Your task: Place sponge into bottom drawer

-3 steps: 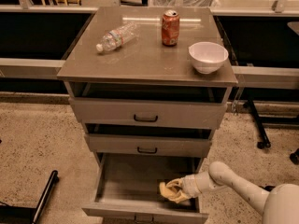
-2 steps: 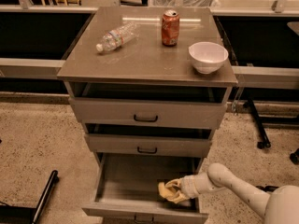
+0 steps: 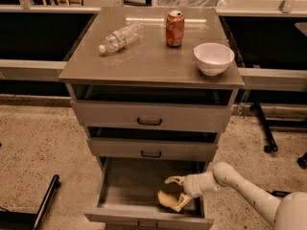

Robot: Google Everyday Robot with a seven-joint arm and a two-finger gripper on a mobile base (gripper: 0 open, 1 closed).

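Sponge (image 3: 166,200) lies in bottom drawer (image 3: 128,189), touching lower finger of the released tool (image 3: 172,194).

A speckled tan floor (image 3: 38,147) surrounds a grey cabinet (image 3: 144,66). Behind it, dark recesses run left and right under pale rails (image 3: 29,70). A black stand leg (image 3: 261,126) stands at the right. The gripper (image 3: 174,192) sits low at the near right, fingers spread.
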